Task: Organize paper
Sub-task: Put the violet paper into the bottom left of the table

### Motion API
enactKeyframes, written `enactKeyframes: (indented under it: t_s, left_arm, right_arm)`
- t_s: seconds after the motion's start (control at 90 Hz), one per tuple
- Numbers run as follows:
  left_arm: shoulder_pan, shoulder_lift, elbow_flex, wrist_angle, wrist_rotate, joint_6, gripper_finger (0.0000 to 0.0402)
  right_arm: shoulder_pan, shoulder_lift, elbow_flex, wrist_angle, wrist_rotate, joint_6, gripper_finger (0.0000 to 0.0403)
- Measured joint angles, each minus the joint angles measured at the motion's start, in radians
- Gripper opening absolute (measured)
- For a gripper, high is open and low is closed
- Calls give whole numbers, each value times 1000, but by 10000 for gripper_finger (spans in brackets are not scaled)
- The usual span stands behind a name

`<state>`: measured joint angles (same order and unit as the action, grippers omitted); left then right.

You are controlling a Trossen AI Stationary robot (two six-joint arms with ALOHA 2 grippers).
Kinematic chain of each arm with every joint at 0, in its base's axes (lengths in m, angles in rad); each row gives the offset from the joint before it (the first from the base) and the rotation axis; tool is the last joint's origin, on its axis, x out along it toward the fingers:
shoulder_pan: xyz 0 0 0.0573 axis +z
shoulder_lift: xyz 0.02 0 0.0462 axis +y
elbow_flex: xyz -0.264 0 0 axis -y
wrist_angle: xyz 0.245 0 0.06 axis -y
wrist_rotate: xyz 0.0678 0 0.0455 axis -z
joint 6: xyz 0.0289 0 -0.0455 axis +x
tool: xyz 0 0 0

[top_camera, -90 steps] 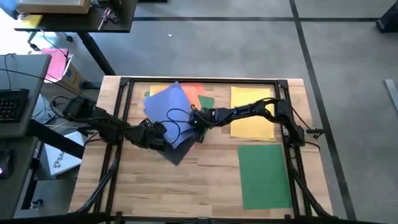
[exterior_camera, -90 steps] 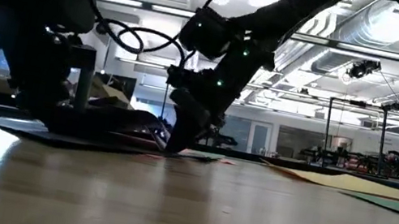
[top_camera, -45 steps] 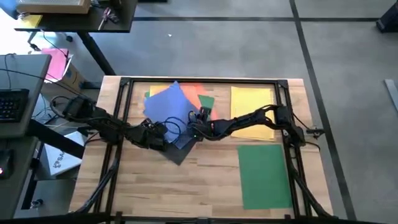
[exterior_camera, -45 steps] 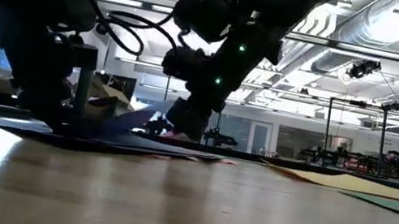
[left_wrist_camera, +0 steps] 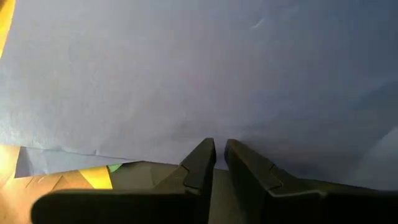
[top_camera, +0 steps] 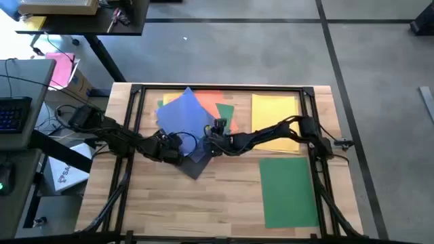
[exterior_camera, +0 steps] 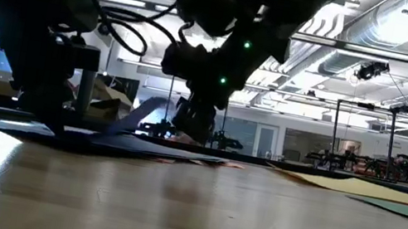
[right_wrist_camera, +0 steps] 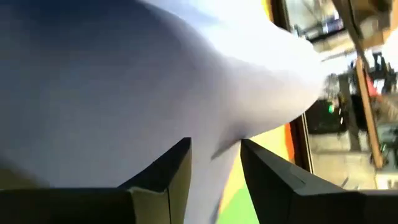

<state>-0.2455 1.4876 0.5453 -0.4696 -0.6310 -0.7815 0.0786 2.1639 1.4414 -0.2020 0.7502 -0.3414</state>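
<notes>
Left gripper (top_camera: 178, 150): nearly closed fingers pressing down the blue sheet (top_camera: 184, 116) at its 7 o'clock corner.
Blue sheet: tops the mixed pile, left of the table's centre.
Right gripper (top_camera: 209, 144): at the blue sheet's 5 o'clock edge, fingers open at that edge, which curls upward.
Yellow sheet (top_camera: 273, 108): lies at 3 o'clock from the pile.
Green sheet (top_camera: 287, 190): lies flat, 5 o'clock from the pile.

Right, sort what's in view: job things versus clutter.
Job: blue sheet, orange sheet, yellow sheet, green sheet, left gripper, right gripper.
Clutter: keyboard, cardboard box, magenta sheet.
</notes>
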Motion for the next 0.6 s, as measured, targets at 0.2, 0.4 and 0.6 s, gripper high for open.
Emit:
enactKeyframes:
  t_s: [0.2, 0.4, 0.6]
  left_arm:
    - [0, 0, 0, 0, -1, 0, 37]
    - [0, 0, 0, 0, -1, 0, 37]
    - [0, 0, -2, 1, -3, 0, 37]
  right_arm:
    - [11, 0, 0, 44, -7, -57, 124]
    - [17, 0, 0, 54, 80, -109, 124]
    - [37, 0, 0, 52, 141, -81, 124]
